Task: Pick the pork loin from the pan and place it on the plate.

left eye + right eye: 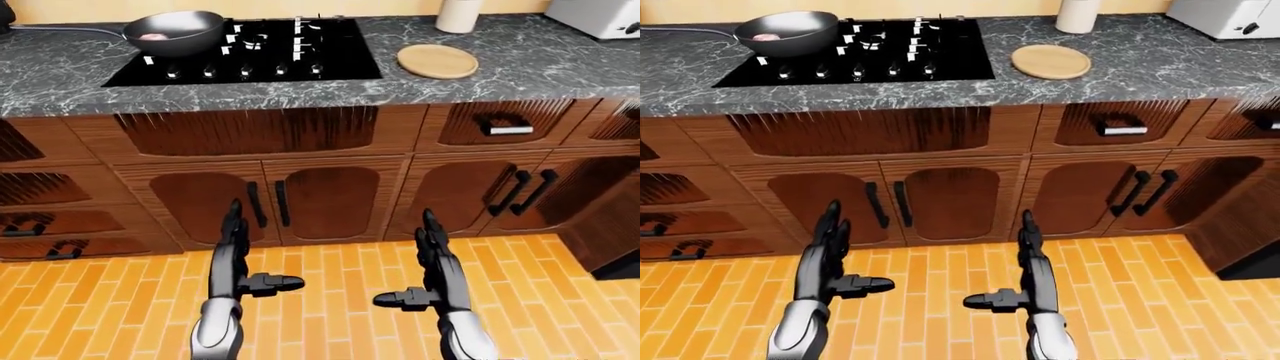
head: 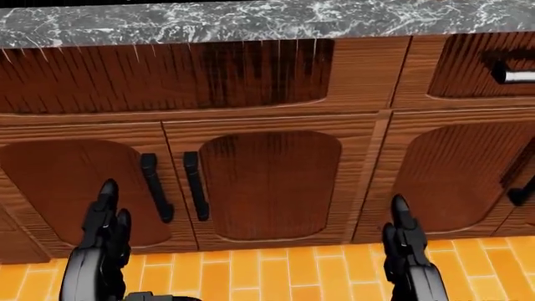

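Hands: the left hand (image 1: 232, 255) and right hand (image 1: 432, 262) hang low with fingers straight and close together, thumbs out, holding nothing.
Pork loin (image 1: 153, 35): in the pan (image 1: 175, 31), well above and left of both hands.
Plate (image 1: 437, 61): well above the right hand.
Risk: a long reach may knock the pan.

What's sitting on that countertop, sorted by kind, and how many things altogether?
Pan: 1
Pork loin, in the pan: 1
Plate, wooden, round: 1
White canister: 1
White appliance, cut off at the top right edge: 1
Total: 5
The stove is built into the counter, so it isn't counted.
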You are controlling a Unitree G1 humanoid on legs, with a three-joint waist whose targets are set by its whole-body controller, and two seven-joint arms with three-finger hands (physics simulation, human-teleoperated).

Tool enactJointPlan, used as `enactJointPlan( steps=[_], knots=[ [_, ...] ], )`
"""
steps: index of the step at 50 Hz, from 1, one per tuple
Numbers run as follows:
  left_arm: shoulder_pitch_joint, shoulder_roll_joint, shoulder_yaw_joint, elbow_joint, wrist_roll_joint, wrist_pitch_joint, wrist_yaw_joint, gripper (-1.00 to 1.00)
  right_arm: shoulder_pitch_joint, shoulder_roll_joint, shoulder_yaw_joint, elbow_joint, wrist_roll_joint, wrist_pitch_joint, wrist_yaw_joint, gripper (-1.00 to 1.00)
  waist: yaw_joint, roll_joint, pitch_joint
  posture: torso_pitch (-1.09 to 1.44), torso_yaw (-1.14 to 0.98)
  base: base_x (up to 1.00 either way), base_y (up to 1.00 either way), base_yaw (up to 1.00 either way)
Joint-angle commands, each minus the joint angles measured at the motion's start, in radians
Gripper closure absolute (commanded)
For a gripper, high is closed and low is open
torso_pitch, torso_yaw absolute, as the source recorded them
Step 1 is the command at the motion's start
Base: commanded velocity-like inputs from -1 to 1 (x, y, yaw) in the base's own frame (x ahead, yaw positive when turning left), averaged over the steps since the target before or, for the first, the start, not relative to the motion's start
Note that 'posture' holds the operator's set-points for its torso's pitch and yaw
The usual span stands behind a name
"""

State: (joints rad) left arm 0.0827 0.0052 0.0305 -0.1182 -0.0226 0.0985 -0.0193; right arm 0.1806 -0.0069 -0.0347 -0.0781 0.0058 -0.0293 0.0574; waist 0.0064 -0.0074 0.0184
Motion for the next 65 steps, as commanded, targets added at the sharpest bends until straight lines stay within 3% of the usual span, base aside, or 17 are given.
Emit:
enactJointPlan(
  steps=[1,6,8,16,18,20,31,35,36,40,44,46,48,49,59,62,65],
  knots=[
    [-0.015,0.004,0.007,-0.036,-0.002,-0.032,0.002,-1.0,-0.017,0.001,0.007,-0.045,0.002,-0.033,0.004,-1.0,0.001,-0.003,-0.016,0.0,0.0,0.0,0.01,0.0],
    [-0.013,0.003,0.004,-0.039,-0.001,-0.031,0.002,-1.0,-0.018,0.0,0.006,-0.047,0.002,-0.03,0.005,-1.0,-0.006,0.0,-0.037,0.0,0.0,0.0,0.02,0.0],
    [-0.013,0.003,0.004,-0.039,-0.001,-0.032,0.002,-1.0,-0.016,0.0,0.005,-0.047,0.002,-0.033,0.005,-1.0,-0.008,-0.003,-0.012,0.0,0.0,0.0,0.1,0.0],
    [-0.01,0.002,0.0,-0.046,0.001,-0.028,0.003,-1.0,-0.015,0.001,0.005,-0.044,0.005,-0.035,0.007,-1.0,-0.008,0.005,-0.003,0.0,0.0,0.0,0.2,0.0],
    [-0.011,0.002,0.001,-0.047,-0.001,-0.027,0.002,-1.0,-0.014,0.002,0.006,-0.045,0.007,-0.036,0.008,-1.0,-0.011,0.028,-0.001,0.0,0.0,0.0,0.3,0.0],
    [-0.009,0.002,0.001,-0.051,-0.001,-0.025,0.003,-1.0,-0.011,0.002,0.006,-0.05,0.008,-0.035,0.008,-1.0,-0.012,0.085,-0.012,0.0,0.0,0.0,0.3,0.0],
    [-0.002,0.002,0.001,-0.06,-0.002,-0.023,0.0,-1.0,-0.008,0.002,0.008,-0.048,0.008,-0.039,0.009,-1.0,-0.008,-0.003,0.012,0.0,0.0,0.0,0.3,0.0],
    [0.0,0.001,-0.002,-0.061,-0.001,-0.023,0.0,-1.0,-0.006,0.002,0.009,-0.05,0.008,-0.039,0.009,-1.0,-0.012,-0.07,0.002,0.0,0.0,0.0,0.29,0.0],
    [-0.001,0.001,-0.002,-0.059,-0.001,-0.024,0.0,-1.0,-0.006,0.002,0.009,-0.052,0.008,-0.036,0.008,-1.0,-0.018,-0.046,0.006,0.0,0.0,0.0,0.3,0.0],
    [-0.003,0.002,0.0,-0.066,-0.003,-0.015,0.0,-1.0,-0.007,0.001,0.009,-0.064,0.007,-0.025,0.007,-1.0,-0.021,-0.047,-0.002,0.0,0.0,0.0,0.3,0.0],
    [0.0,0.001,-0.004,-0.068,0.0,-0.015,0.0,-1.0,-0.006,0.001,0.009,-0.073,0.005,-0.018,0.006,-1.0,-0.02,-0.006,0.01,0.0,0.0,0.0,0.29,0.0],
    [-0.002,0.002,-0.001,-0.074,-0.002,-0.009,0.0,-1.0,-0.003,0.001,0.008,-0.084,0.004,-0.01,0.006,-1.0,-0.021,0.031,0.011,0.0,0.0,0.0,0.3,0.0],
    [-0.005,0.004,0.005,-0.074,-0.005,-0.007,0.0,-1.0,-0.001,0.0,0.006,-0.087,0.004,-0.01,0.006,-1.0,-0.016,0.11,-0.01,0.0,0.0,0.0,0.3,0.0],
    [-0.004,0.003,0.006,-0.075,-0.005,-0.007,0.0,-1.0,0.001,0.001,0.006,-0.09,0.003,-0.009,0.006,-1.0,-0.011,0.075,-0.01,0.0,0.0,0.0,0.29,0.0],
    [-0.002,0.002,0.002,-0.074,-0.002,-0.011,0.001,-1.0,0.001,0.002,0.004,-0.08,0.006,-0.018,0.01,-1.0,-0.007,-0.013,0.014,0.0,0.0,0.0,0.3,0.0],
    [-0.004,0.003,0.004,-0.073,-0.004,-0.01,0.001,-1.0,0.003,0.002,0.004,-0.081,0.006,-0.019,0.011,-1.0,-0.012,-0.073,0.004,0.0,0.0,0.0,0.29,0.0],
    [-0.004,0.003,0.004,-0.072,-0.004,-0.011,0.0,-1.0,0.006,0.002,0.005,-0.088,0.006,-0.016,0.01,-1.0,-0.019,-0.052,0.009,0.0,0.0,0.0,0.3,0.0]
  ],
)
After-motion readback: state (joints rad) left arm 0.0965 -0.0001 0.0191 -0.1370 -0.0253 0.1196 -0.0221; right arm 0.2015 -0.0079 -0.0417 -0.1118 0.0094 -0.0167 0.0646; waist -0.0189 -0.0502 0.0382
